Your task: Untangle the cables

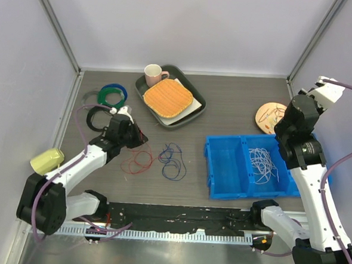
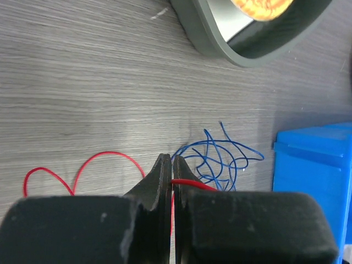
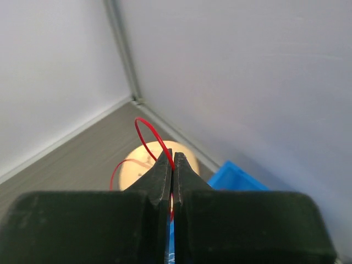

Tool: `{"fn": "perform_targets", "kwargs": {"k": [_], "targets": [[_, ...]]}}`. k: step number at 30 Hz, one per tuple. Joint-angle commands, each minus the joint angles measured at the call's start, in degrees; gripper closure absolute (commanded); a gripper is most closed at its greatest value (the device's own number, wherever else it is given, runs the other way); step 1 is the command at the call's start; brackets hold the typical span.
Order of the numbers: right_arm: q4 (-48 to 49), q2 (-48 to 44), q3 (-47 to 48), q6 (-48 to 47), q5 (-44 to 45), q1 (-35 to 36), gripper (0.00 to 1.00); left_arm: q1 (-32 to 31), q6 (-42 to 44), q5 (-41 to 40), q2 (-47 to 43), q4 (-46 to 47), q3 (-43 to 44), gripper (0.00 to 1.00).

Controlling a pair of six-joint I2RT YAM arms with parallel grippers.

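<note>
In the left wrist view my left gripper point(image 2: 169, 159) is shut on a thin red cable point(image 2: 107, 154), which loops away over the table to its left. A blue cable point(image 2: 220, 157) lies in a loose tangle just beyond the fingertips. From above, the left gripper point(image 1: 132, 138) sits at the upper left of the red cable point(image 1: 139, 161), with the blue cable point(image 1: 173, 162) to the right. My right gripper point(image 3: 171, 155) is raised and shut on another red cable point(image 3: 147, 129), which arcs above a round wooden disc point(image 3: 140, 165). A white cable point(image 1: 262, 161) lies in the blue bin point(image 1: 224, 171).
A grey tray point(image 1: 192, 112) holding an orange mat and a pink mug stands at the back. Thick green, blue and black ring coils point(image 1: 109, 95) lie back left. A yellow cup point(image 1: 47, 160) is at the left edge. The wooden disc point(image 1: 266, 116) lies by the right wall.
</note>
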Motion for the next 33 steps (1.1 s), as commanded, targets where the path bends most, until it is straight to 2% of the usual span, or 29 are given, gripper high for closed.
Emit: {"fn": "perform_targets", "kwargs": {"k": [1, 2, 5, 6, 9, 10, 14, 16, 19, 23, 28, 30, 31, 33], "targets": [[2.8, -0.3, 1.9, -5.3, 17.8, -0.2, 0.99, -2.9, 0.4, -1.4, 4.9, 3.9, 4.5, 0.99], [3.5, -0.4, 1.5, -5.8, 18.3, -0.4, 0.99, -3.1, 0.3, -1.7, 5.7, 3.1, 4.9, 0.98], [4.9, 0.0, -0.5, -7.0, 19.5, -1.5, 0.99, -3.7, 0.1, -2.9, 6.9, 2.5, 5.8, 0.63], [5.2, 0.2, -1.4, -7.0, 20.1, -2.0, 0.99, -3.9, 0.1, -3.0, 7.0, 2.2, 6.1, 0.40], [6.1, 1.5, -3.4, -7.0, 21.6, -5.5, 0.99, -3.9, 0.3, -6.2, 6.2, -0.3, 7.0, 0.07], [6.7, 2.0, -3.9, -6.0, 20.8, -6.9, 0.99, -3.9, 0.3, -7.1, 5.9, -1.2, 7.6, 0.02], [10.1, 4.8, -7.9, -0.4, 13.9, -18.1, 0.99, -3.9, 0.2, -11.5, 3.6, -6.6, 9.2, 0.00], [7.4, 5.6, -10.0, 3.4, 10.5, -24.1, 0.99, -3.9, 0.2, -15.1, 2.0, -8.3, 10.1, 0.00], [5.1, 4.7, -14.3, 9.2, 6.5, -29.1, 0.99, -4.0, -0.4, -21.4, 0.2, -12.6, 11.5, 0.00], [0.8, 2.8, -17.9, 16.0, 3.6, -33.0, 0.99, -3.9, -1.4, -28.1, -1.7, -17.6, 12.8, 0.00], [-1.1, 0.2, -20.5, 17.7, -0.2, -33.6, 0.99, -3.6, -2.9, -35.1, -1.2, -24.1, 16.1, 0.00], [-2.7, 0.2, -20.2, 17.7, -1.8, -33.6, 0.91, -2.5, -4.4, -38.0, -0.7, -26.3, 17.8, 0.00], [-3.4, 0.3, -19.8, 17.7, -2.4, -33.6, 0.74, -1.8, -4.8, -38.4, -0.4, -27.7, 18.3, 0.00], [-5.9, 0.3, -17.7, 19.3, -4.3, -33.6, 0.51, 1.1, -5.1, -37.4, -0.2, -27.9, 18.5, 0.00]]}}
